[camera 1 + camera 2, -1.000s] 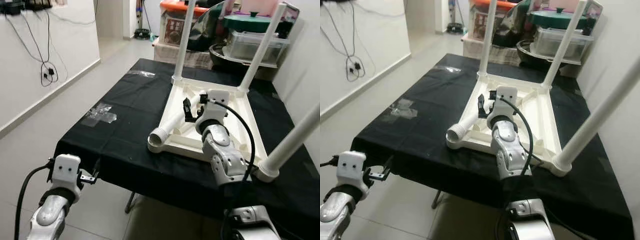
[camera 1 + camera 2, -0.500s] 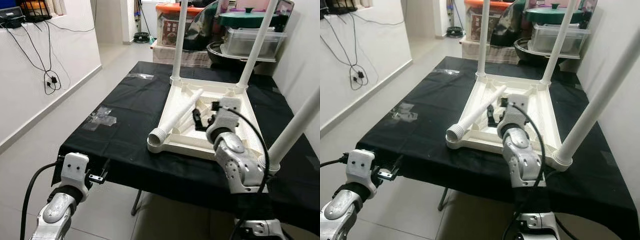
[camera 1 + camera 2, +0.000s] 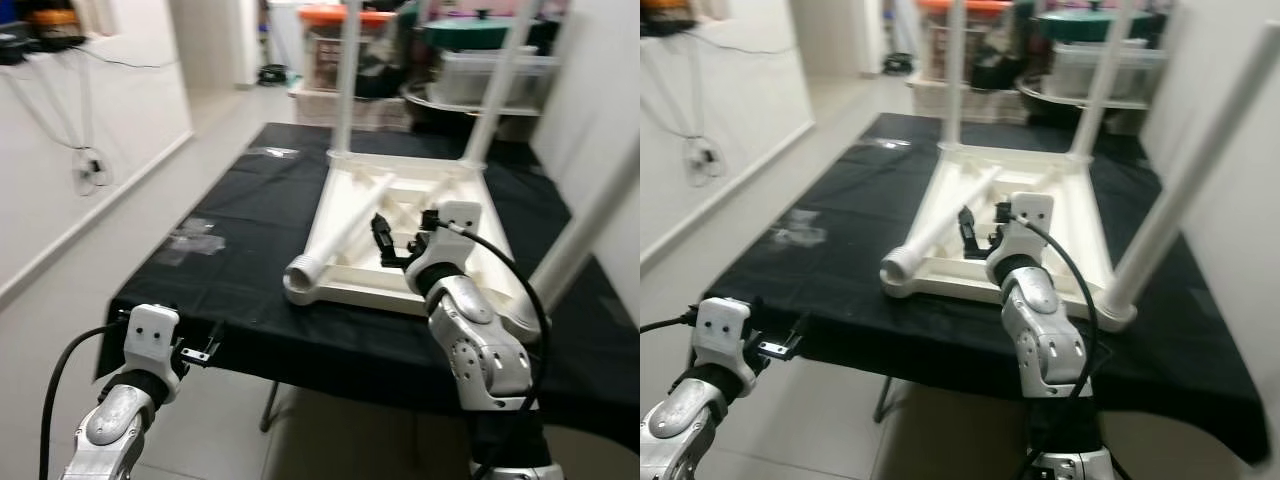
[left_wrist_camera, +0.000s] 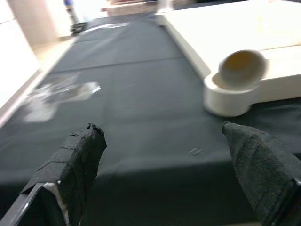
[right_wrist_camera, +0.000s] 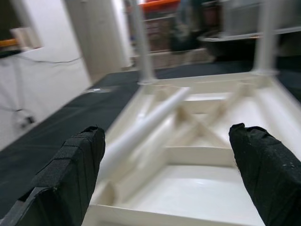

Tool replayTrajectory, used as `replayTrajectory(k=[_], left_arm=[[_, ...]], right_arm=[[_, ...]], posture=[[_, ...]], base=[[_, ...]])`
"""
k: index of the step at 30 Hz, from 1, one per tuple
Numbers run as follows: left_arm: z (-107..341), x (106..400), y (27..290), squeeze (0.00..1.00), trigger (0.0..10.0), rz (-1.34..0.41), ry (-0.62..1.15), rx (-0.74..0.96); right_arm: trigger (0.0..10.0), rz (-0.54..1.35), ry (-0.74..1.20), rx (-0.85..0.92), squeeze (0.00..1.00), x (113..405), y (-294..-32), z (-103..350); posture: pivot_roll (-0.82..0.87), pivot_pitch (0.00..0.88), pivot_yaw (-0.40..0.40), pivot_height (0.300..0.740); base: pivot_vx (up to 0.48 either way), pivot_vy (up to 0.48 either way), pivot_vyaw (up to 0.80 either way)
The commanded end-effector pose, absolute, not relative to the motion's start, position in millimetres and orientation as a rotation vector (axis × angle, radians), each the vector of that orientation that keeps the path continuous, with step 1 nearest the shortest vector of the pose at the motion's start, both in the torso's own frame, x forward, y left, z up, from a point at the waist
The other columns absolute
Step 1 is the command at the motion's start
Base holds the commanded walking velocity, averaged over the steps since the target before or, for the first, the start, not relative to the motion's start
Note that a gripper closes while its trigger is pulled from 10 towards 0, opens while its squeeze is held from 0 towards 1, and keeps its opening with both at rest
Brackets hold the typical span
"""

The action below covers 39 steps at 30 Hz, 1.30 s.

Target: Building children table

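On black cloth (image 3: 250, 215): tabletop (image 3: 460, 225) inverted, three legs fitted, loose leg (image 3: 340, 235) lying across frame, threaded end over empty socket (image 3: 300, 285) | right gripper (image 3: 392, 238) above frame, spread wide, empty | left gripper (image 3: 200, 355) off near edge, spread, empty | advised gripping leg mid-shaft, standing upright before screwing | ample room left; wall close right.

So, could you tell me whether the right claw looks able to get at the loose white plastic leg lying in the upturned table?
Probably yes: the right claw hangs open above the white upturned table, beside the loose white plastic leg, with nothing between them.
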<state>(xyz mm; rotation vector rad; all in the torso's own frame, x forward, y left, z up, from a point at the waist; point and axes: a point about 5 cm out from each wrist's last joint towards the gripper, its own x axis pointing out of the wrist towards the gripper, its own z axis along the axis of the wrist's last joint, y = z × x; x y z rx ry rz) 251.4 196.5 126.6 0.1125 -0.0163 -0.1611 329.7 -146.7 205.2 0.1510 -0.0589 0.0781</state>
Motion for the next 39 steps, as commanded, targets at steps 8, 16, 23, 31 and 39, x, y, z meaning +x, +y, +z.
replayTrajectory(k=[8,16,23,31,39], left_arm=[[133,250,197,0.0,10.0,-0.156,-0.068,0.117],[141,255,194,0.0,10.0,-0.138,-0.11,0.085],[145,257,193,0.0,10.0,-0.137,-0.118,0.085],[150,257,194,0.0,10.0,-0.135,-0.128,0.088],[151,257,191,0.0,10.0,-0.145,-0.128,0.089]], right_arm=[[10.0,0.123,-0.101,0.091,0.0,336,-138,208],[10.0,0.221,-0.07,0.115,0.0,339,-123,208],[10.0,0.251,-0.048,0.157,0.0,341,-116,206],[10.0,0.275,-0.047,0.158,0.0,343,-109,207],[10.0,0.295,-0.033,0.164,0.0,345,-105,208]], posture=[[0.01,0.0,-0.056,0.74],[0.02,0.0,-0.061,0.74],[0.04,0.0,-0.065,0.74],[0.05,0.0,-0.062,0.74],[0.05,0.0,-0.059,0.74]], base=[[0.0,0.195,-0.1],[0.094,0.0,0.0],[0.253,0.0,0.0],[0.253,0.0,0.0],[0.253,0.0,0.0]])
